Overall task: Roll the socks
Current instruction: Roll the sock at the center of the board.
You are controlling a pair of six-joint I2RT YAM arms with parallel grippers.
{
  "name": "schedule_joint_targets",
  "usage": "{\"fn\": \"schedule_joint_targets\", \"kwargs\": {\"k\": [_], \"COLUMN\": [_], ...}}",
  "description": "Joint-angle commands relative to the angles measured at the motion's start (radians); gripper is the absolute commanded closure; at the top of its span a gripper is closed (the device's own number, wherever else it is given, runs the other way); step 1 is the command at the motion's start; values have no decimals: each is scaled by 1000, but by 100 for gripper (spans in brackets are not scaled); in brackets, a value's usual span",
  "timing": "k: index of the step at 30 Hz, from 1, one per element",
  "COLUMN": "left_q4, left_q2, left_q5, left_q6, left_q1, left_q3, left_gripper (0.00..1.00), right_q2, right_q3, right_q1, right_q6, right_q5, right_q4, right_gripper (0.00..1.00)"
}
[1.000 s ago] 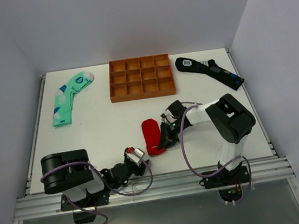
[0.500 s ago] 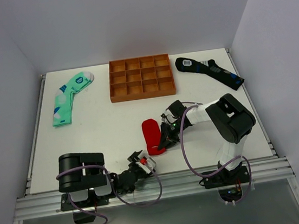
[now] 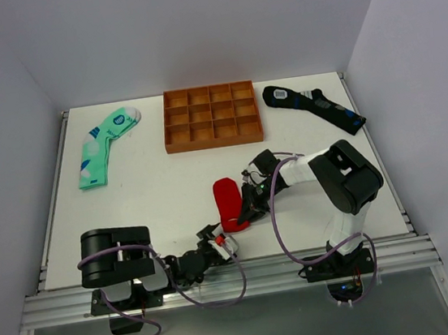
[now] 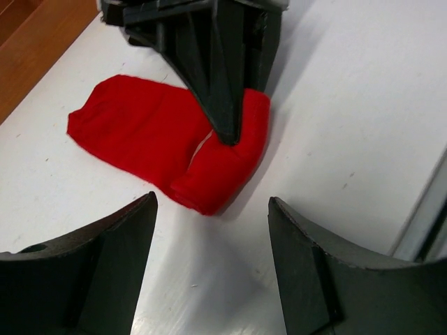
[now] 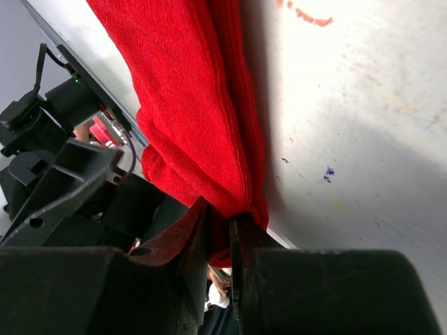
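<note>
1. Upper left, top view only: mint sock (image 3: 107,145), flat patterned knit.
2. Lower centre: left gripper (image 4: 213,209), jaws spread, empty, facing the red sock (image 4: 167,139).
3. Centre: red sock, soft and folded. The wrist views show the right gripper (image 5: 218,227) pinching its fold.
4. Upper middle: brown gridded tray (image 3: 211,117).
5. Upper right: black sock (image 3: 315,107), blue patches.

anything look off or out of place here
Nothing spilled or damaged. Only the red sock looks untidy: bunched and half folded at its near end, pinched by the right gripper. The mint-green sock and black sock lie flat.
</note>
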Motion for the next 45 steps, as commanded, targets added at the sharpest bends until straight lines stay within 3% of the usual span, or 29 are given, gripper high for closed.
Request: {"fn": "schedule_joint_targets", "kwargs": {"k": [1, 7, 28, 39, 42, 45], "left_q4": [386, 302, 347, 365, 438, 356], "left_q2": [-31, -80, -22, 20, 12, -38], "left_q5": [79, 220, 326, 309, 279, 278], "left_q6": [-24, -108, -183, -217, -203, -167], "left_q1": [4, 36, 165, 165, 165, 165], "left_q3": [-5, -3, -14, 3, -23, -14], "left_gripper": [30, 31, 32, 33, 32, 32], "right_q2": [89, 93, 106, 107, 106, 106], "right_q3": [-74, -81, -79, -84, -85, -85], "right_q1": [-26, -37, -47, -49, -51, -52], "right_q6": [65, 59, 42, 36, 38, 33], "right_q5": [215, 213, 218, 219, 218, 219], "right_q4": [-253, -248, -248, -242, -244, -245], "right_gripper": [100, 100, 100, 100, 100, 100]}}
